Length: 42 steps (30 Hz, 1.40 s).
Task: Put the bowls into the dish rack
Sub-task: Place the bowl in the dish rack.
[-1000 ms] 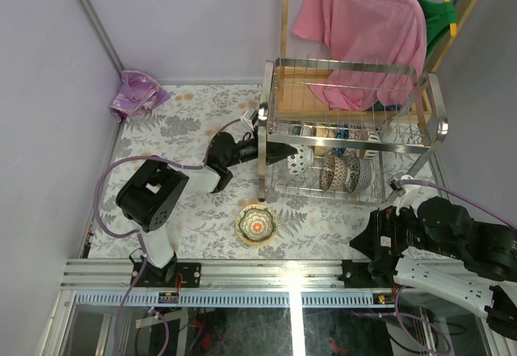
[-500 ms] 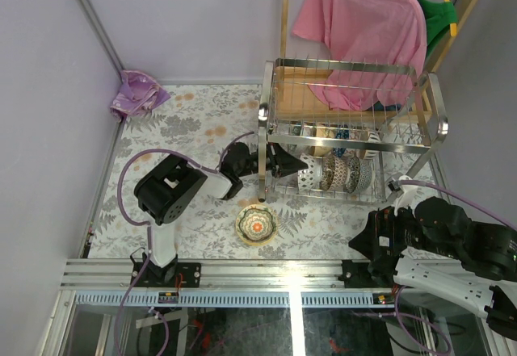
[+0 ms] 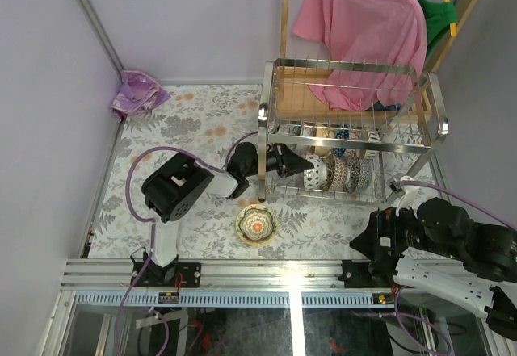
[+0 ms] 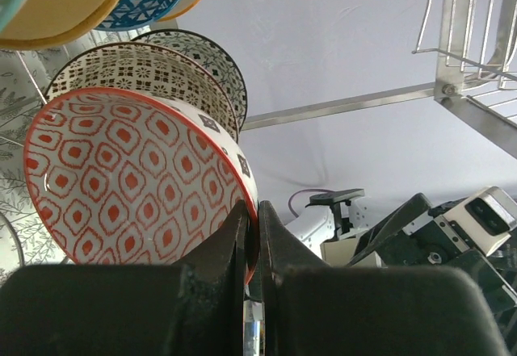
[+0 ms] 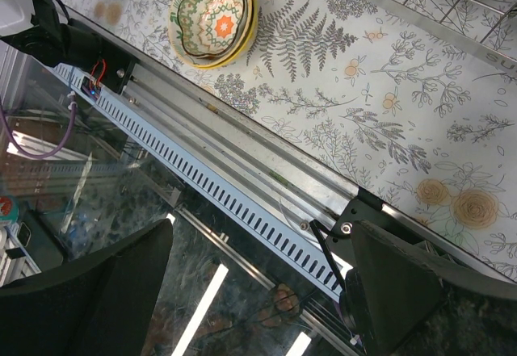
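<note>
The steel dish rack (image 3: 350, 66) stands at the back right of the table. My left gripper (image 3: 289, 162) reaches into its lower tier and is shut on the rim of a white bowl with red diamond marks (image 3: 312, 175). In the left wrist view that bowl (image 4: 121, 178) stands on edge in front of two black-and-white bowls (image 4: 139, 69), with the gripper (image 4: 252, 228) pinching its rim. Other bowls (image 3: 346, 173) stand in the same tier. A stack of flowered bowls (image 3: 256, 225) sits on the table and shows in the right wrist view as bowls (image 5: 212, 13). My right gripper (image 5: 250, 291) is open over the table's front rail.
A pink shirt (image 3: 363, 25) hangs on a wooden stand behind the rack, showing through its top tier. A purple cloth (image 3: 137, 94) lies in the far left corner. Yellow and blue bowls (image 4: 73, 1) sit in the back row of the lower tier.
My left arm has moved right, carrying the red-marked bowl from the rack's left end into the lower tier beside the other bowls. The right arm has not moved.
</note>
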{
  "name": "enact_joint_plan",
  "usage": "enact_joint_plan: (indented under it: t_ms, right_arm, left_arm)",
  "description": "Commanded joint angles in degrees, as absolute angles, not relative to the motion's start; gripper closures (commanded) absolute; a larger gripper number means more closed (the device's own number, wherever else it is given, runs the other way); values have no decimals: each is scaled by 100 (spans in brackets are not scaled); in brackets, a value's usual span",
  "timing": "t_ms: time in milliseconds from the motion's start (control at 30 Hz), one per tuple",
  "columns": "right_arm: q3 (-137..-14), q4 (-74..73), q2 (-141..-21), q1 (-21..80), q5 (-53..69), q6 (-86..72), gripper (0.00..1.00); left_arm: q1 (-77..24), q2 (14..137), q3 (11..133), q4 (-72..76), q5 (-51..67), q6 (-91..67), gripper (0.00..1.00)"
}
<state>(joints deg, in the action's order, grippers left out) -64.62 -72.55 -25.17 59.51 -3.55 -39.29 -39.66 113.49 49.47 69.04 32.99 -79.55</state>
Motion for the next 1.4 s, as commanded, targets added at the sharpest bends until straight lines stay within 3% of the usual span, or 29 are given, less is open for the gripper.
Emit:
enact_joint_plan:
  t_ms: [0, 600, 700, 900, 1367]
  right_arm:
    - [-6476, -7343, -2436, 5950, -35, -3735, 1]
    - [-6603, -7395, -2461, 5950, -57, -3691, 0]
    - [-6601, -7393, -2484, 5950, -45, -3683, 1]
    - [-6602, -7355, -2514, 5950, -43, -3678, 0]
    - [-6565, -7305, -2527, 5950, -9, -3726, 1]
  left_arm:
    - [-4064, 11260, 5089, 6822, 3199, -7571, 100]
    - [-4142, 10658, 5925, 2924, 2740, -5447, 100]
    - [-4193, 10617, 6071, 2588, 2669, -5258, 92]
    - [-4200, 10451, 6174, 2209, 2536, -5079, 63]
    - [-4254, 9758, 6048, 1599, 2384, -4844, 54]
